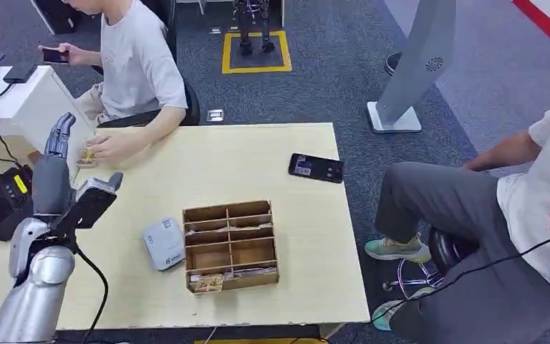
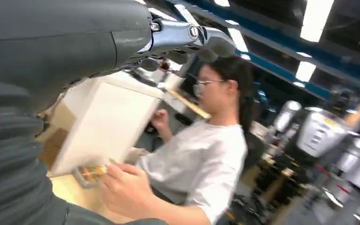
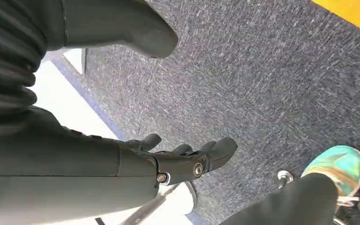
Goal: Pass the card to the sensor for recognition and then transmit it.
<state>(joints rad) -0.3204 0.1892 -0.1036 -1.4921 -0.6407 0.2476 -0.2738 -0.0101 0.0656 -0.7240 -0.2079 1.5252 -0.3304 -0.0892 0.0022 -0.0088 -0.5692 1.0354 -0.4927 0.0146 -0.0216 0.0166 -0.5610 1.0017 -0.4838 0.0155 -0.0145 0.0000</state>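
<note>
Fingers point(image 1: 60, 135) on my left hand point(image 1: 59, 147) spread, holding nothing; card point(image 1: 87, 155) lies on the desk point(image 1: 258, 165) beside a person's hand point(image 1: 114, 147). Left wrist: that hand is beside the card point(image 2: 91, 173). Right wrist: right hand point(image 3: 178, 159) over carpet, fingers loosely apart, holding nothing.

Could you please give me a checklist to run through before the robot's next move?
1. Left hand holds nothing: ok, fingers apart near the person's hand.
2. Card handed over: ok, it lies beside the person's hand on the table.
3. White sensor box unobstructed: ok, beside the wooden tray.
4. Right hand out of the way: ok, empty over the carpet.
5. Card already recognised: cannot tell.
</note>
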